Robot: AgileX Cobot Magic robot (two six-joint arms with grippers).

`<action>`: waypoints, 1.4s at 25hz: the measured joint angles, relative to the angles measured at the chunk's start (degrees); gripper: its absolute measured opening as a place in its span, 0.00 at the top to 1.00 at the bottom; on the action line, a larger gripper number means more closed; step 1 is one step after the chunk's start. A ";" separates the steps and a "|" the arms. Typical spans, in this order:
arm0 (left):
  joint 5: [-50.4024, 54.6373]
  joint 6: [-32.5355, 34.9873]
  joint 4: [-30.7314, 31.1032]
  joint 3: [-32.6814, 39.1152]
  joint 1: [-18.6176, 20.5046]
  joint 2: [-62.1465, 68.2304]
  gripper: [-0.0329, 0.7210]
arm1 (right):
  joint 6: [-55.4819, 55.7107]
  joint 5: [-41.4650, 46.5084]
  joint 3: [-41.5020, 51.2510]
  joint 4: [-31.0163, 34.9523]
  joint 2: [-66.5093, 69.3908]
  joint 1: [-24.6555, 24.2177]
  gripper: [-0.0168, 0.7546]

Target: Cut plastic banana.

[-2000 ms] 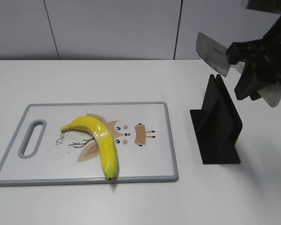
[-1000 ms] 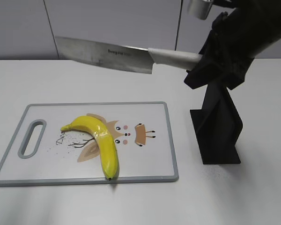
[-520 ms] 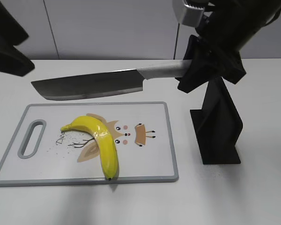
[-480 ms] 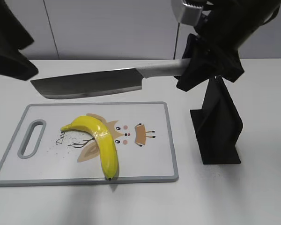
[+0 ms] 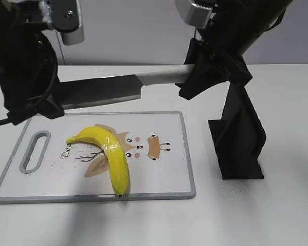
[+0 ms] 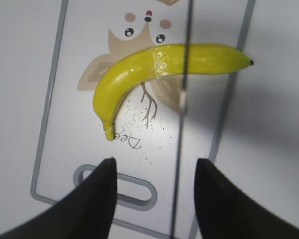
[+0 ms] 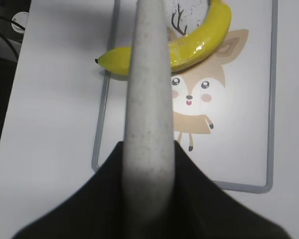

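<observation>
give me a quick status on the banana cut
Right gripper shut on knife, blade held level above the cutting board. Left gripper open over the board's handle end. Plastic banana uncut, flat on board. Nothing in the way.

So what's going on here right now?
The right claw holds a big knife by its pale handle, the blade hanging level in the air above the cutting board, not touching anything. The plastic banana lies uncut on the board. The left claw hangs open above the board's handle end, holding nothing, with the knife's thin edge visible between its fingers. A black knife stand sits to the right.
</observation>
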 joint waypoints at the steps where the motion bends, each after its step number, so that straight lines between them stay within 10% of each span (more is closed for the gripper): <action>1: -0.61 0.00 0.00 0.00 0.30 0.80 0.31 | -0.28 0.00 0.00 0.41 0.21 0.00 0.73; 9: -3.96 0.88 -0.81 0.00 3.26 2.58 0.94 | -1.30 -4.21 -0.31 0.68 2.58 0.02 0.73; 35: -9.39 2.16 -8.16 -2.17 5.42 29.67 0.95 | 7.32 -11.11 -1.46 -5.67 23.95 -0.27 0.67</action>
